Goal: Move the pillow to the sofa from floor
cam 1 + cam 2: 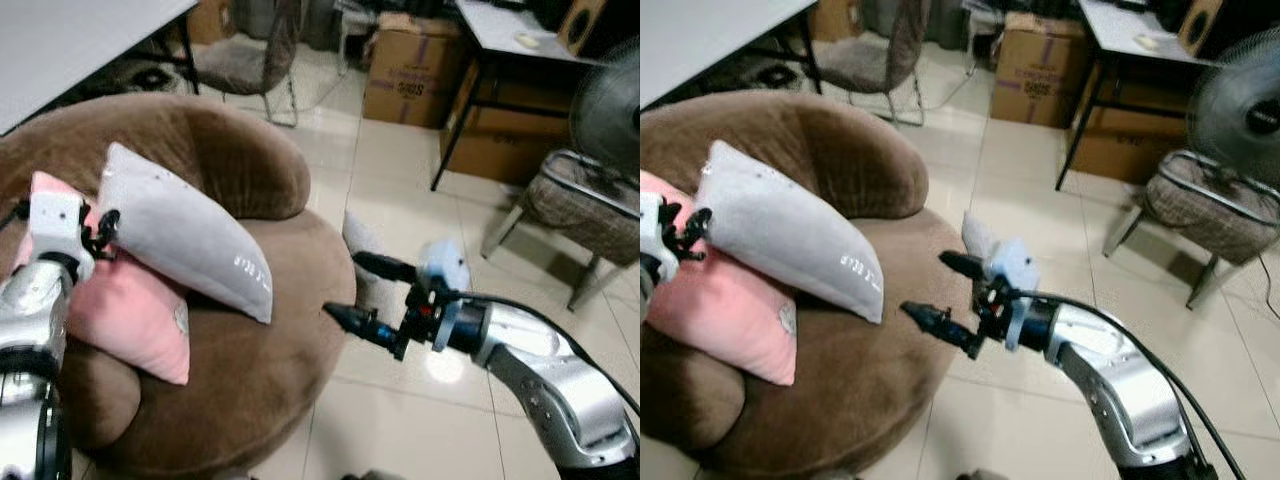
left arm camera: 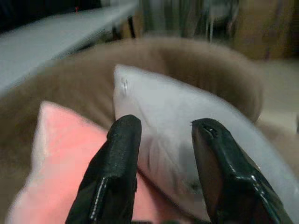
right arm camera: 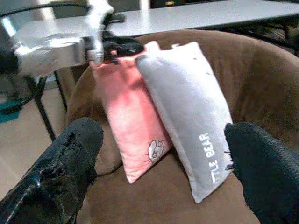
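Moving the pillow on the floor is what remains, I judge, since two others already lie on the brown sofa (image 1: 250, 400), a round, deep seat with a high curved back. Largest on it is the grey pillow (image 1: 190, 235), tilted, its upper corner near my left gripper (image 2: 163, 154) and its lower corner hanging over the seat. Under and beside it lies the pink pillow (image 1: 130, 310), leaning against the sofa's left side, the grey one overlapping it.

My left gripper has its two fingers parted, both below the grey pillow's upper corner; I cannot tell whether the pads actually touch the cloth. To finish well, I should open wider and draw back along the pillow's slope, so no finger drags the corner and tips it off the seat edge.

My right gripper (image 1: 365, 295) hangs open and empty over the tiled floor (image 1: 400, 180), just beside the sofa's front rim. It can go for the pillow on the floor next. Another grey pillow lies on the floor behind it.
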Available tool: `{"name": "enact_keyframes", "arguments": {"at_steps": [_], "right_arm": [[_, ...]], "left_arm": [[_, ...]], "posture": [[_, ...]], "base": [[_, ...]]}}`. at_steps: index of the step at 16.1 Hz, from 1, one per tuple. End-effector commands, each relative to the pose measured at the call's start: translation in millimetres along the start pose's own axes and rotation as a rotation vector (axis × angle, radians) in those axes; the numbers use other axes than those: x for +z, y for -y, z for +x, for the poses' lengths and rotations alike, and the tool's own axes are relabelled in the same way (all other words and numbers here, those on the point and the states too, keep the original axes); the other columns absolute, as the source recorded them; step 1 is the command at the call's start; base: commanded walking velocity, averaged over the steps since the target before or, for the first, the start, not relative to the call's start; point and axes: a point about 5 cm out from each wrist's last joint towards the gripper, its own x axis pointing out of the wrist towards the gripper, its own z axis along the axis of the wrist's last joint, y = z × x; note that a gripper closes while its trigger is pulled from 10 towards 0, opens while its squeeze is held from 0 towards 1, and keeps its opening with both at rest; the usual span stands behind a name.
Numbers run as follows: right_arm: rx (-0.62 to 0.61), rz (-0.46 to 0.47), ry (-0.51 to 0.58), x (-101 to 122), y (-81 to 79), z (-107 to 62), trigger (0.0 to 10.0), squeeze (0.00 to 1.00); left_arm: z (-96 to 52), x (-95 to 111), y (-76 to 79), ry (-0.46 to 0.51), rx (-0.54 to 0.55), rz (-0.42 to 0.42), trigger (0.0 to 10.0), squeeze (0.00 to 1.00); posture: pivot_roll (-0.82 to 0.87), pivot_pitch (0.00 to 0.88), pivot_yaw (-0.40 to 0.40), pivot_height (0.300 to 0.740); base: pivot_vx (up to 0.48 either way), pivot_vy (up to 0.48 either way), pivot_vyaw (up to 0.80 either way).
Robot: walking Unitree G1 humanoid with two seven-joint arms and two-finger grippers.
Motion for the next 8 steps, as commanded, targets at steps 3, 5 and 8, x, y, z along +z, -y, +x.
{"name": "enact_keyframes", "arguments": {"at_steps": [3,5,8], "right_arm": [[-0.262,0.03,0.076,1.1,15.3,-13.6,10.0,0.0],[-0.481,-0.009,0.105,-1.4,30.3,-20.8,10.0,0.0],[-0.793,0.017,0.092,-14.5,43.3,-31.8,10.0,0.0]], "left_arm": [[-29.3,28.7,32.2,0.148,-0.063,-0.06,10.0,1.0],[-43.0,39.4,56.6,0.167,-0.083,-0.088,10.0,0.3],[-67.5,40.4,109.1,0.158,-0.101,-0.123,10.0,0.21]], "posture": [[0.0,0.0,-0.054,0.74],[0.02,0.0,-0.055,0.74],[0.03,0.0,-0.051,0.74]], "base": [[0.0,0.0,0.0],[0.0,0.0,0.0],[0.0,0.0,0.0]]}}
